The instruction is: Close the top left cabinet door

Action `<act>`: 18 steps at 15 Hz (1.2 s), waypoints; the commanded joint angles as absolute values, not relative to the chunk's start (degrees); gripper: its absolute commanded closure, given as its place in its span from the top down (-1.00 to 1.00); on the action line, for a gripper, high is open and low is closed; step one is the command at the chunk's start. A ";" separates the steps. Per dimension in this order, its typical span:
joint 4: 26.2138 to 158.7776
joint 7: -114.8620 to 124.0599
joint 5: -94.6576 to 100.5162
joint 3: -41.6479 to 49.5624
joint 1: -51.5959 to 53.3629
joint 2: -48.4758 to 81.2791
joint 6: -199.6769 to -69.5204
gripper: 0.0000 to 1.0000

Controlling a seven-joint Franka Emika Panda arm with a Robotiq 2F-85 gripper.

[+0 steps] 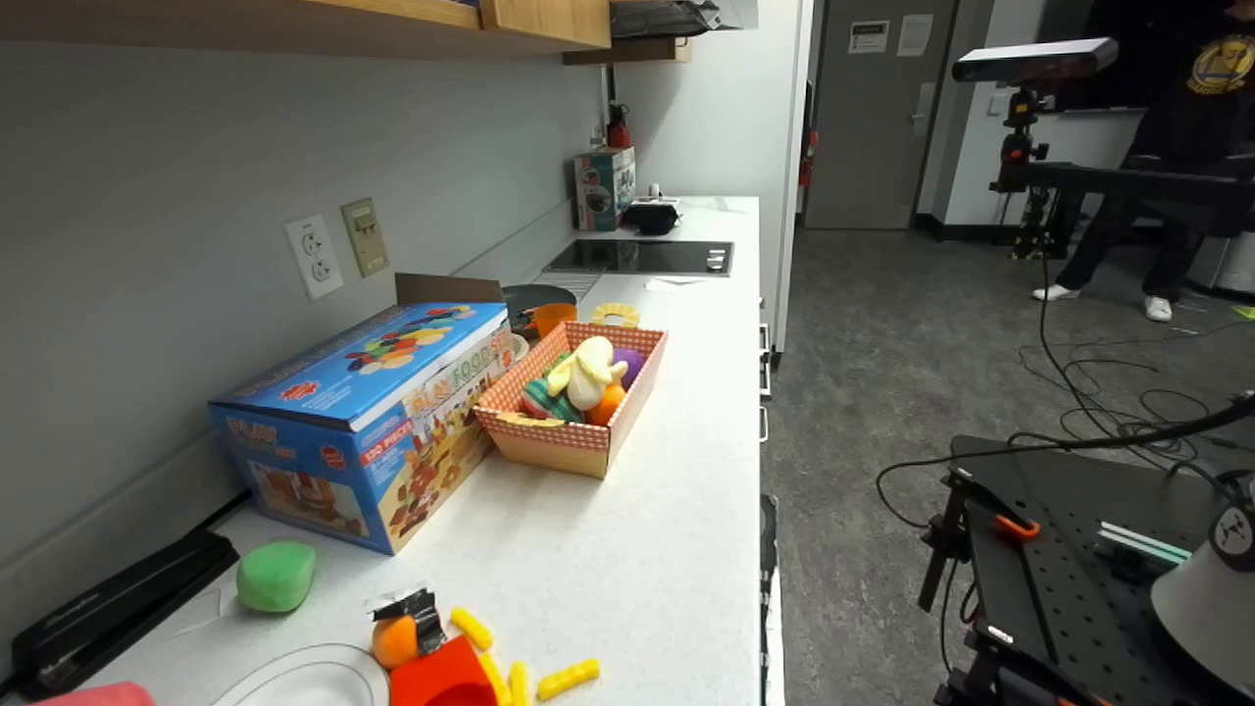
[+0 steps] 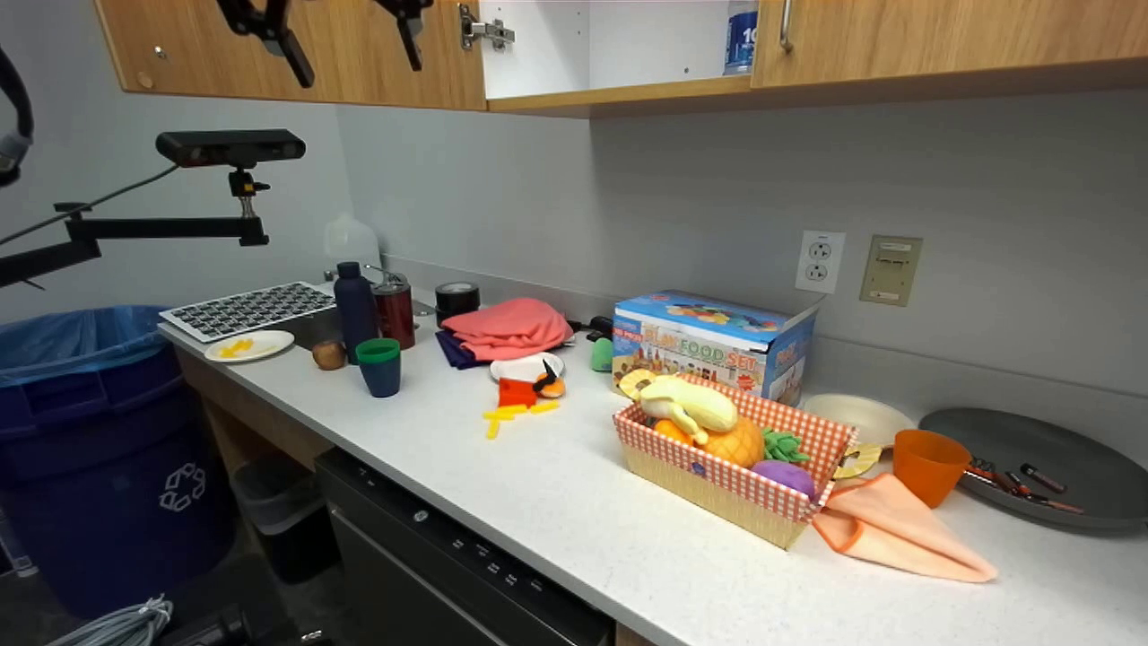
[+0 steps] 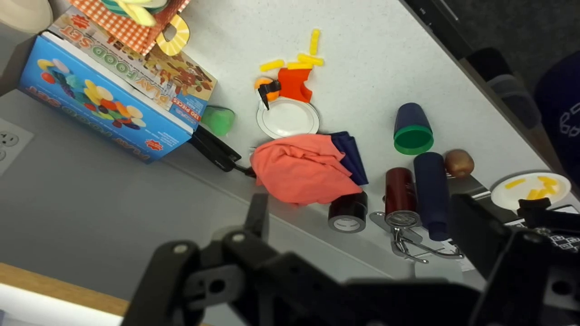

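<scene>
Gripper's step: The gripper [image 2: 357,69] hangs in front of the wide-open door [image 2: 341,45] at the upper left of an exterior view; this looks like the approach, with the closing push not yet made.
Next push: It probably calls for going round the door's free edge, toward the far left of that frame, to bear on the outer face and sweep it right, toward the cabinet [image 2: 637,45]. Pushing on the inner face would likely drive the door wider.
Fingers: The fingers [image 2: 294,58] stand well apart, tips downward, with nothing gripped; whether either touches the door cannot be told.
Wrist: In the wrist view the gripper fills the bottom of the frame, the camera facing down over the counter [image 3: 362,59], a wooden edge [image 3: 59,290] showing at the lower left.
Door: Its inner face is turned toward the exterior camera, and the hinge [image 2: 489,33] sits at its right end.
Cabinet: The white inside lies exposed at the top centre, farthest back; the neighbouring door [image 2: 951,36] at the upper right looks closed.
</scene>
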State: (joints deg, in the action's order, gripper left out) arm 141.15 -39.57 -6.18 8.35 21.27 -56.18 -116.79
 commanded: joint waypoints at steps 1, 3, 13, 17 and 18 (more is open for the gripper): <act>140.99 -40.76 -6.99 8.09 20.78 -56.04 -116.62 1.00; 141.01 -41.76 -7.27 8.52 21.39 -56.11 -116.55 1.00; 141.08 -40.76 -8.36 7.92 20.87 -55.98 -116.52 1.00; 141.09 -40.76 -8.36 7.92 20.87 -55.97 -116.52 1.00; 141.09 -40.76 -8.36 7.92 20.87 -55.97 -116.52 1.00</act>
